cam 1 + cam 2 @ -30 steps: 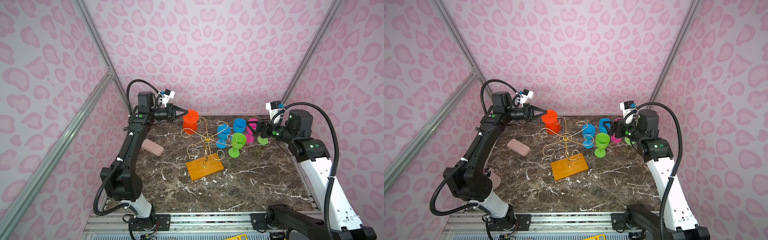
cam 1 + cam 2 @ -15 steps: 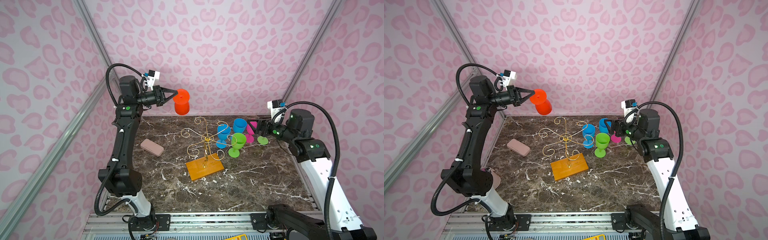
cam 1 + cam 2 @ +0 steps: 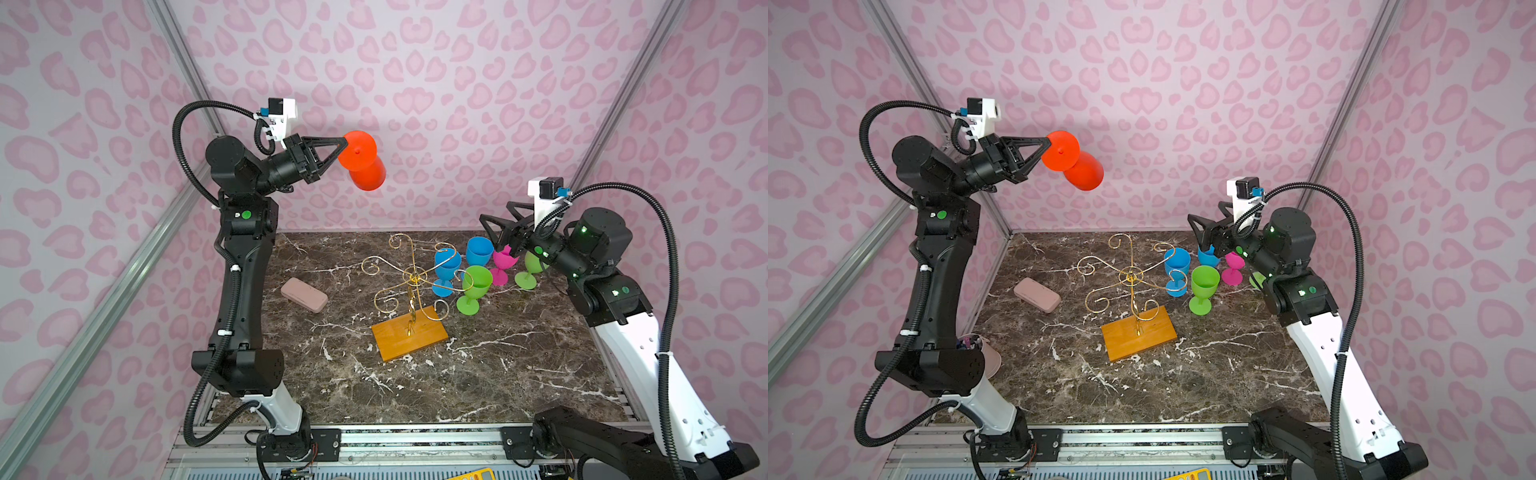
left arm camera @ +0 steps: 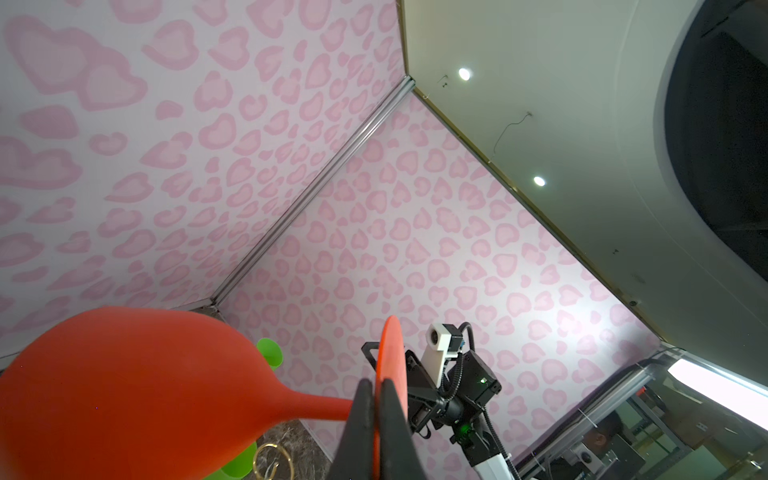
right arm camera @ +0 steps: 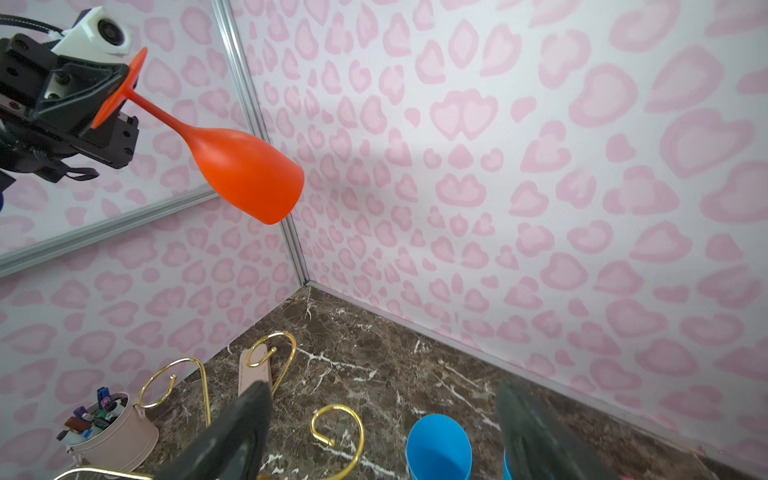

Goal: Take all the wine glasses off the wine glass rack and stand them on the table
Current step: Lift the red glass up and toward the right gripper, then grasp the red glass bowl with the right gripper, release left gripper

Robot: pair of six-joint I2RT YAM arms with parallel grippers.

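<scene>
From my remote console, the left gripper (image 3: 343, 145) is clamped tight on the rim of the round foot of the orange-red wine glass (image 3: 365, 166), which hangs high in the air near the back wall. The left wrist view shows both fingers (image 4: 365, 399) pinching the disc edge-on. The glass is tilted, with its stem slanting down and its bowl pointing away from the arm. It is well apart from the gold wire wine glass rack (image 3: 409, 334), which stands upright on its wooden base near the middle of the marble table (image 3: 498, 374). The right gripper (image 3: 496, 212) hangs high over the far right of the table with its jaws spread wide and nothing between them. It sits high above a cluster of upright plastic glasses beside the rack: two blue glasses (image 3: 448, 262), a green glass (image 3: 477, 282), a pink glass (image 3: 505, 259) and a second green one partly behind the arm. A pink oblong case (image 3: 304, 294) lies flat to the left of the rack, and a small pink bucket (image 5: 120, 436) of pens shows in the right wrist view.
</scene>
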